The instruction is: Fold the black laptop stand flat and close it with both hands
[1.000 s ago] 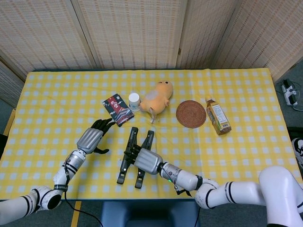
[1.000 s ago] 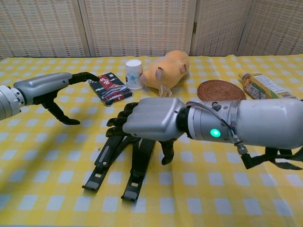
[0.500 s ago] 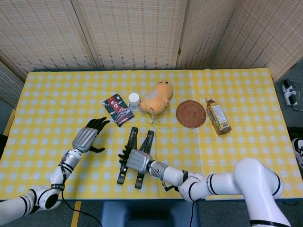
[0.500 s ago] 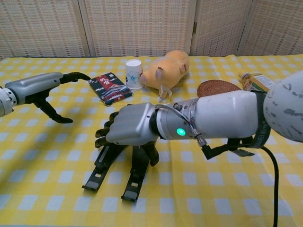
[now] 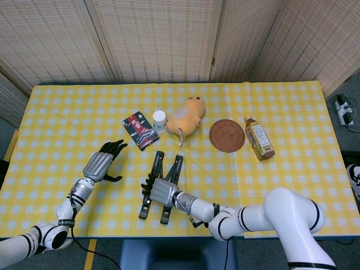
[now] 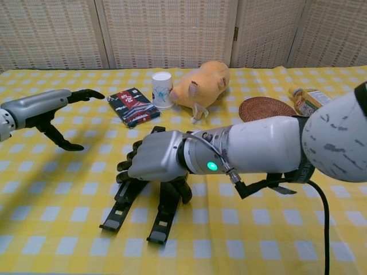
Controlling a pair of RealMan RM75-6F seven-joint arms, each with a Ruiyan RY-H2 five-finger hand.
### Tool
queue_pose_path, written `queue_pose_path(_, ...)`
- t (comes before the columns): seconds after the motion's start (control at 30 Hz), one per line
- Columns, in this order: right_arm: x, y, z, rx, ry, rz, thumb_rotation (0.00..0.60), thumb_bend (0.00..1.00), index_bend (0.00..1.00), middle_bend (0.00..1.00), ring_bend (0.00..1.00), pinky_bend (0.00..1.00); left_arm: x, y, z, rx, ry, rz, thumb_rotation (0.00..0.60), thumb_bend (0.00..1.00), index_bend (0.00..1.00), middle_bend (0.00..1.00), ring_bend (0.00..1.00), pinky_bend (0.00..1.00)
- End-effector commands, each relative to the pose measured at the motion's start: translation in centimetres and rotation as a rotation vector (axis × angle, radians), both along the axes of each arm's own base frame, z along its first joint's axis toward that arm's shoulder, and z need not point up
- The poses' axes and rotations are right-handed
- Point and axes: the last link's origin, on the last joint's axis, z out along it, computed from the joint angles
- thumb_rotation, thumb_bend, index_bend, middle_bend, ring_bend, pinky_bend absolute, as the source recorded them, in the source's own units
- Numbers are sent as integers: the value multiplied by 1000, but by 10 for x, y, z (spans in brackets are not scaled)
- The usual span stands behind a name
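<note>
the black laptop stand (image 5: 160, 187) lies near the front edge of the surface (image 5: 292, 169), which is covered in a yellow checked cloth, its two long arms running side by side away from the robot and spread a little at the far end. the right hand (image 6: 157, 157) sits right on top of it, about halfway along, fingers (image 6: 127, 166) curled down over the left bar while the thumb side drops toward the right bar; it looks to be gripping the stand, though the palm hides exactly how the contact is made. the left hand (image 5: 100, 165) is off to the left of the stand, raised above the cloth and holding nothing, its dark fingers (image 6: 86, 94) stretched forward and the thumb hanging down apart from them.

further back on the surface there's a dark snack packet (image 5: 139, 130), a small white cup (image 5: 159, 119) just beside it, an orange plush toy (image 5: 187, 118) lying on its side, a round woven coaster (image 5: 227, 135) and a bottle of tea (image 5: 259, 138) laid flat to its right.
</note>
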Motion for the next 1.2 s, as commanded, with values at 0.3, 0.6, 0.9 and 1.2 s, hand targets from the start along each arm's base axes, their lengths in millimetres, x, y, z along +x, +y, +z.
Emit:
queue_pose_path(0.3,1,-2,1,-1,-14,-11,600,141,47,202,66,0,-1,-1,-1,-2,0,1,600,212,62,0,0,0)
queue_pose_path(0.6,1,-2,1,1,-40,-18,600,142,177,300,134,0,-1,-2,-2,-2,3,-1,600,212,57,0,0,0)
queue_pose_path(0.9,3,-4,11,-4,-96,-7,600,141,266,375,206,0,0,-2,-1,-1,7,-4,600,212,54,0,0,0)
queue_pose_path(1.2,1,-5,20,-7,-151,19,600,142,407,492,315,36,4,-2,-1,0,11,-13,600,212,53,0,0,0)
